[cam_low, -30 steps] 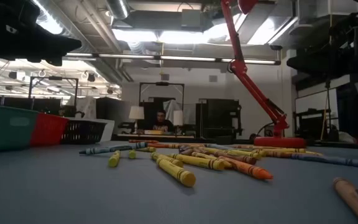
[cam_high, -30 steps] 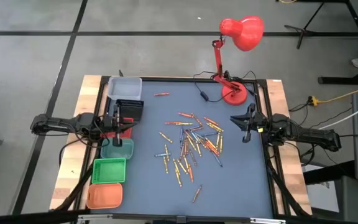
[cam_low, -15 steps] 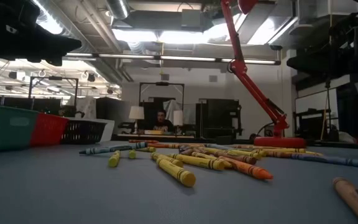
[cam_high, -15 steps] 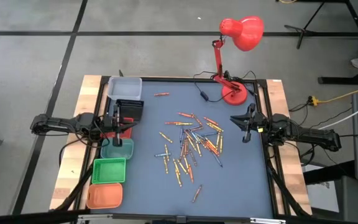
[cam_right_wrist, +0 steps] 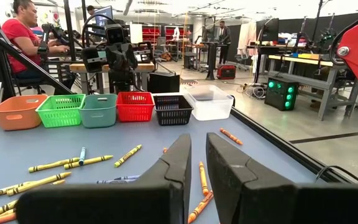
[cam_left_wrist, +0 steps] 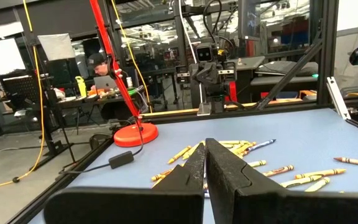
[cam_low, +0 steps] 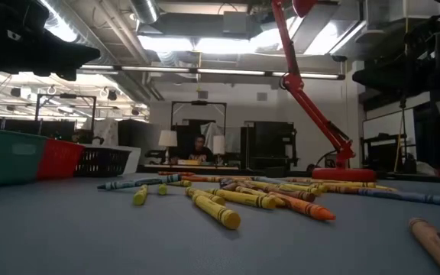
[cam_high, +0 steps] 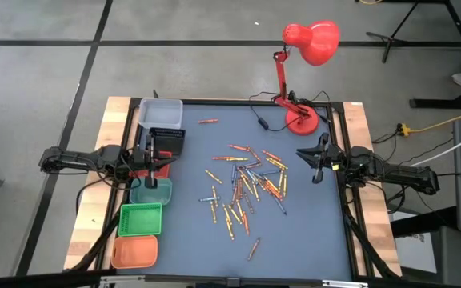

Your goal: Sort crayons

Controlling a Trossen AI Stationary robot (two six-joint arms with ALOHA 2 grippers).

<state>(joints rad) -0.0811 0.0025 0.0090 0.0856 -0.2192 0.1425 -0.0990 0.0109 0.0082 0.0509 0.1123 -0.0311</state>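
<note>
Grey table [cam_high: 310,232] in the high view carries the crayons [cam_high: 246,188] scattered mid-table, long axes mixed, nearer the right gripper [cam_high: 314,158], its jaws a narrow slit apart and empty, than the left gripper [cam_high: 152,157], closed over the bins [cam_high: 138,218]; the right wrist view shows crayons [cam_right_wrist: 98,160] just ahead

hidden: red bin [cam_high: 160,166] mostly under left arm | cut off: brown crayon [cam_low: 438,246] far from the lamp [cam_low: 319,114], whose head was cropped
</note>
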